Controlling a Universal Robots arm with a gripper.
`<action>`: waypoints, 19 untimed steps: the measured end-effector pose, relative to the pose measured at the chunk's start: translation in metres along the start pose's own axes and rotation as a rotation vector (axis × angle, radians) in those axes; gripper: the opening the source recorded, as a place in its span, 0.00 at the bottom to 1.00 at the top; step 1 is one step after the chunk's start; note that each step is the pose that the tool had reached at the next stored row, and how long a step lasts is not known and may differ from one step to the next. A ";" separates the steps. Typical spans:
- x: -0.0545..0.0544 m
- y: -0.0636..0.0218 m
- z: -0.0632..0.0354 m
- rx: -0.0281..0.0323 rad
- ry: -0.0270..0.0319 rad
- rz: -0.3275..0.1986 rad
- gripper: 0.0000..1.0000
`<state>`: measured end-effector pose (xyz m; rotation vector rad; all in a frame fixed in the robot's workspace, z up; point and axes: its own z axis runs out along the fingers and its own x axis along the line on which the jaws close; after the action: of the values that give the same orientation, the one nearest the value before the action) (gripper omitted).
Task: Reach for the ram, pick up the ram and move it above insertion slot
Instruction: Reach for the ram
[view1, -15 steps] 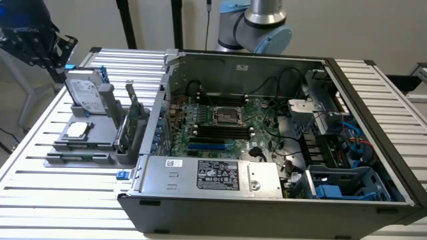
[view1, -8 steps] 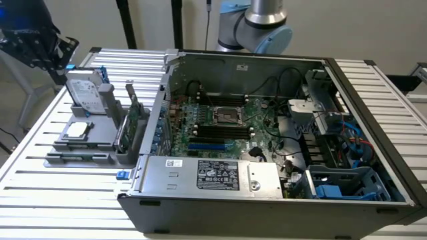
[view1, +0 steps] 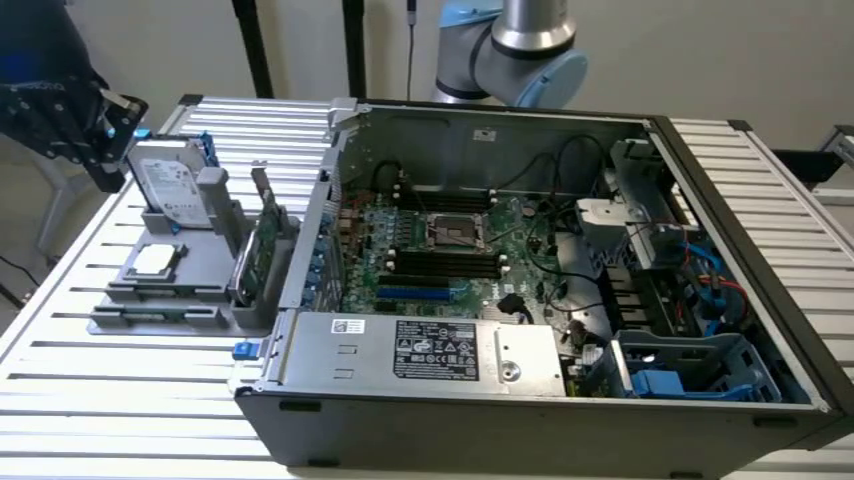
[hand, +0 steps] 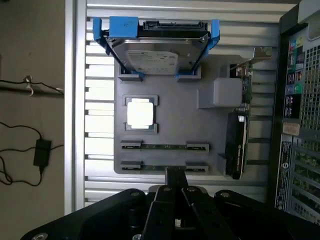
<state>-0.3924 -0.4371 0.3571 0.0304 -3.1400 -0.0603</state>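
two thin, flat dark-green ram sticks (hand: 164, 146) stand on edge, parallel, in clips on a flat grey plastic holder (hand: 175, 125) beside one silver hard drive (hand: 157, 54), one square processor chip (hand: 140, 113) and one green expansion card (hand: 236, 145). the black gripper (hand: 175, 176) hangs above the holder, jaws pressed together, empty.

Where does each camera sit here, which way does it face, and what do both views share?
Exterior view: off the arm, raised, looking down into the open grey metal computer case on the slatted aluminium table; the arm's grey-and-blue joint rises behind it, and the black gripper hangs at the exterior view's left.
Wrist view: on the wrist, facing down onto the flat grey parts tray holding two thin dark-green ram sticks; the gripper's body shows.
Shared: the tray, its silver hard drive in a blue bracket, the case's side.
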 end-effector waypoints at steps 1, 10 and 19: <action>0.000 -0.0032 0.0008 0.0000 0.0001 0.000 0.11; 0.000 -0.0097 0.0005 0.0036 0.0005 -0.007 0.11; 0.000 -0.0095 -0.0025 0.0066 0.0004 -0.009 0.11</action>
<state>-0.3924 -0.4467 0.3593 0.0447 -3.1398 -0.0500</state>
